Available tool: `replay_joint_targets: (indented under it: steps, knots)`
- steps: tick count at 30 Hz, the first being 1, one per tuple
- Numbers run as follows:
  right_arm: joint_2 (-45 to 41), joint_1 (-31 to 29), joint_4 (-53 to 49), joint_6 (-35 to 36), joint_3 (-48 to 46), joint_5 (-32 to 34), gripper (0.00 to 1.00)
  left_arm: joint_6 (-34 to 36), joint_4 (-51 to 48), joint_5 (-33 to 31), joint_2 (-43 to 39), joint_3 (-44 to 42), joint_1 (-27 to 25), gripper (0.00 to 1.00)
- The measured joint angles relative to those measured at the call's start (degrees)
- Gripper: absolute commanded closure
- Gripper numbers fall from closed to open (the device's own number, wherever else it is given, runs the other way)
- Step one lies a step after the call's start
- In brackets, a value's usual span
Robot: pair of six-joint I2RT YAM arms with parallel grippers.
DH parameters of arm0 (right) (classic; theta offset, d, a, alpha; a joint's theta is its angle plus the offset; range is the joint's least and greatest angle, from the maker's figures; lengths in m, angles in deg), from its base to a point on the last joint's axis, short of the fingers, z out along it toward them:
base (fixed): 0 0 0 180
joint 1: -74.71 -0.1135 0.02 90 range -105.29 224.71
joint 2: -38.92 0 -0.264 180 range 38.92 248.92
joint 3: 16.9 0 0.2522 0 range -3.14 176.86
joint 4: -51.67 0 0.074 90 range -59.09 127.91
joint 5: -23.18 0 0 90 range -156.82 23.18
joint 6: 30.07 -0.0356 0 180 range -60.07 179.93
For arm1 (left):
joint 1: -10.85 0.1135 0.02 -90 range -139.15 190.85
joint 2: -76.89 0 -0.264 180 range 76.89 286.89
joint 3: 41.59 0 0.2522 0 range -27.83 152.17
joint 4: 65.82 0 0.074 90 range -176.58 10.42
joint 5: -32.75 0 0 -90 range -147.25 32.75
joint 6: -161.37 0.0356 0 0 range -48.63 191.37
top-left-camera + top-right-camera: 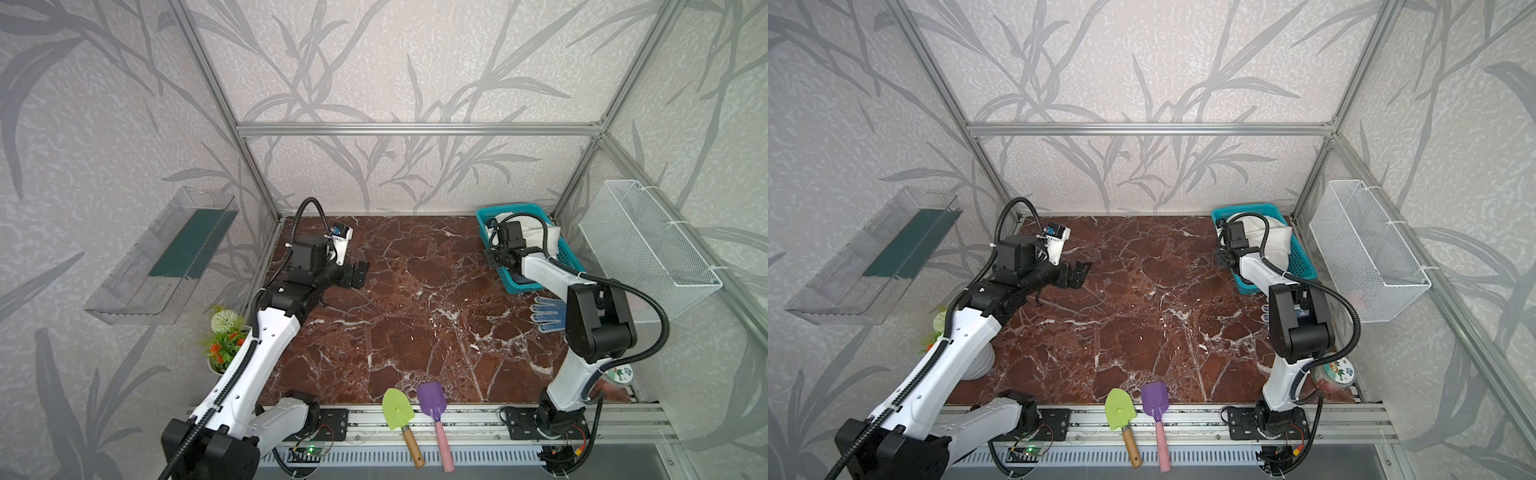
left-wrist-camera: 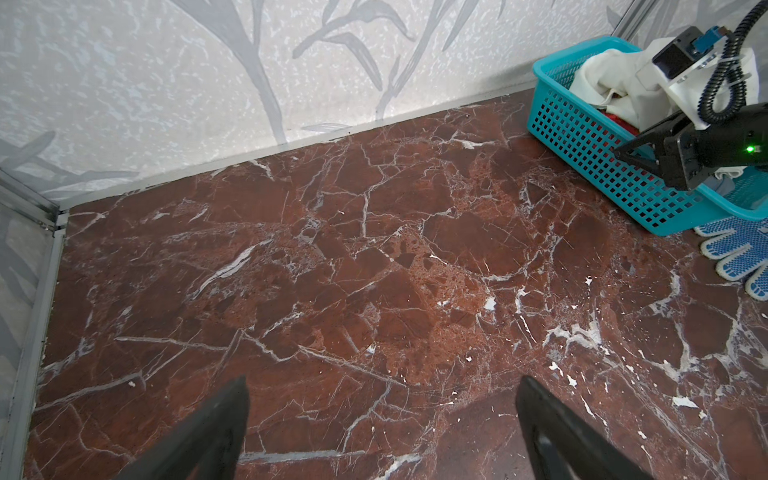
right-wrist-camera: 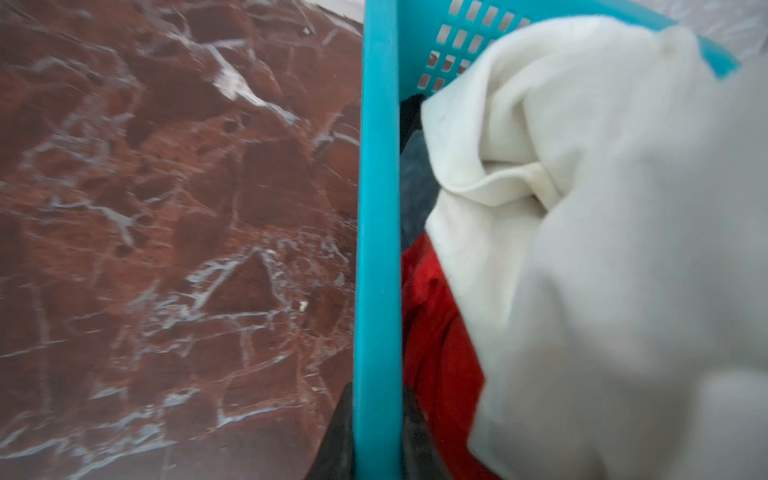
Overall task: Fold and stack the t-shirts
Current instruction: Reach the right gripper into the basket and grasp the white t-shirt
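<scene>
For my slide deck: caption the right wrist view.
Right end effector grips the teal basket by its rim; cream-white t-shirt, red t-shirt and dark grey t-shirt bunched inside.

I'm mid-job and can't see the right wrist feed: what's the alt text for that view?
The right pincer grips the rim of a turquoise perforated plastic basket, one dark finger on each side. Inside, a crumpled cream-white cloth t-shirt lies over a bright red t-shirt and dark grey cloth; red-brown marble tabletop lies outside.
</scene>
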Motion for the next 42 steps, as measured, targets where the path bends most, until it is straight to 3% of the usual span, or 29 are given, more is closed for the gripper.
replay_joint_targets:
  steps: [15,17,25,28,31,37,42]
  knots:
    - [9.6,2.4,0.9,4.6,11.0,3.1,1.00,0.1,0.0,0.0,0.2,0.0,0.0,0.01]
    - [9.6,2.7,0.9,4.7,11.0,2.7,0.92,0.1,0.0,0.0,0.2,0.0,-0.1,0.01]
    - [8.0,2.8,1.8,4.0,10.6,0.7,0.39,0.1,0.0,0.1,0.2,0.0,-0.1,0.01]
    - [5.2,2.7,2.1,3.0,10.1,-1.0,0.26,0.1,0.0,0.2,0.2,0.0,-0.1,0.01]
    - [1.7,1.9,2.2,2.1,10.0,-2.1,0.21,0.1,0.0,0.5,0.2,0.0,-0.1,0.01]
    - [-4.8,0.7,2.9,-0.8,10.0,-2.6,0.19,0.1,0.0,0.5,0.3,0.0,-0.2,0.01]
    - [-5.6,0.6,1.7,-3.2,11.7,3.3,0.19,0.1,0.0,0.6,0.3,0.0,-0.4,0.01]
